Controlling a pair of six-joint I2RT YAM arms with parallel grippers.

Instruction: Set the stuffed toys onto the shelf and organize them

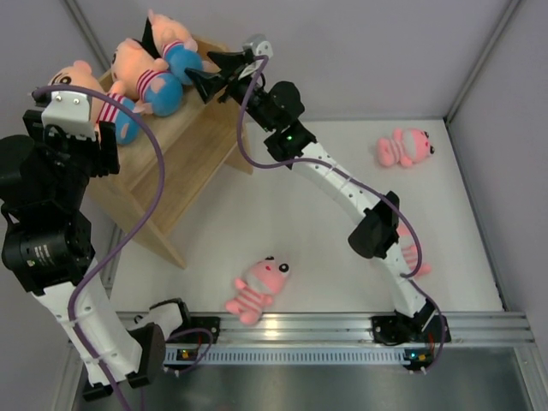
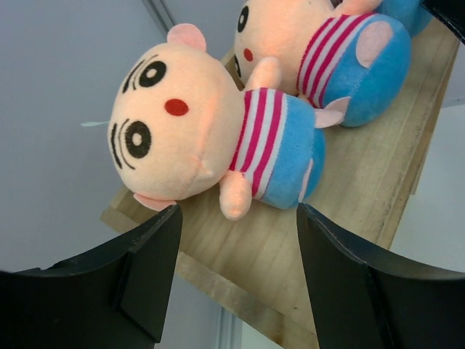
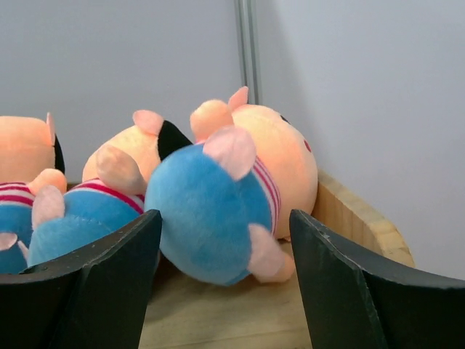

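Note:
Three boy dolls lie in a row on the top tier of the wooden shelf (image 1: pixel 184 145): one at the left end (image 1: pixel 90 96), one in the middle (image 1: pixel 141 73), one at the right end (image 1: pixel 175 43). My left gripper (image 1: pixel 75 137) is open and empty just short of the left doll (image 2: pixel 211 142). My right gripper (image 1: pixel 204 74) is open and empty, its jaws either side of the right doll's blue shorts (image 3: pixel 218 196) without touching. Two pink animals lie on the table, one at the near middle (image 1: pixel 257 289) and one at the far right (image 1: pixel 405 147). A third (image 1: pixel 413 257) peeks from under the right arm.
The shelf stands at the table's far left, angled, against the grey wall. The right arm (image 1: pixel 342 184) stretches across the table's middle. A metal rail (image 1: pixel 325 325) runs along the near edge. Grey walls close off both sides.

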